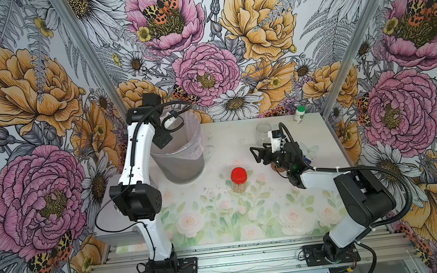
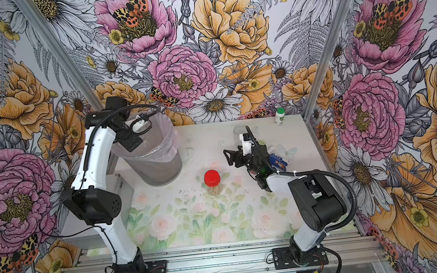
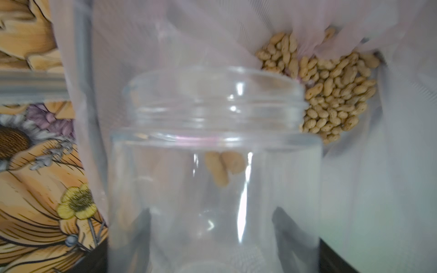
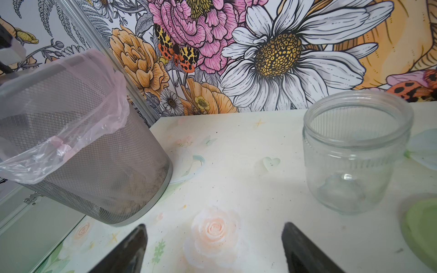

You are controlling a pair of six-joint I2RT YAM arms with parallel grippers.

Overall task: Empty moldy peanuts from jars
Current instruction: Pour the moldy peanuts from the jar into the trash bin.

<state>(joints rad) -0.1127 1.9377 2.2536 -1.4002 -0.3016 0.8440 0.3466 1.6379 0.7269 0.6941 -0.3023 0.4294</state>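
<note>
My left gripper (image 3: pixel 211 224) is shut on a lidless clear jar (image 3: pixel 212 106), tipped mouth-down inside the lined bin (image 1: pixel 184 159). Two moldy peanuts (image 3: pixel 222 165) still lie in that jar. A heap of peanuts (image 3: pixel 331 89) rests on the liner at the bin's bottom. A red-lidded jar (image 1: pixel 239 180) with peanuts stands upright mid-table in both top views. An empty open jar (image 4: pixel 354 160) stands at the back right. My right gripper (image 1: pixel 256 155) hovers open and empty between these two jars, over bare table in the right wrist view (image 4: pixel 214 227).
A light green lid (image 4: pixel 423 227) lies beside the empty jar. A brown lid (image 1: pixel 276 167) peeks out under my right wrist. A white bottle with a green cap (image 1: pixel 300 114) stands at the back right corner. The mesh bin (image 4: pixel 94 165) fills the back left.
</note>
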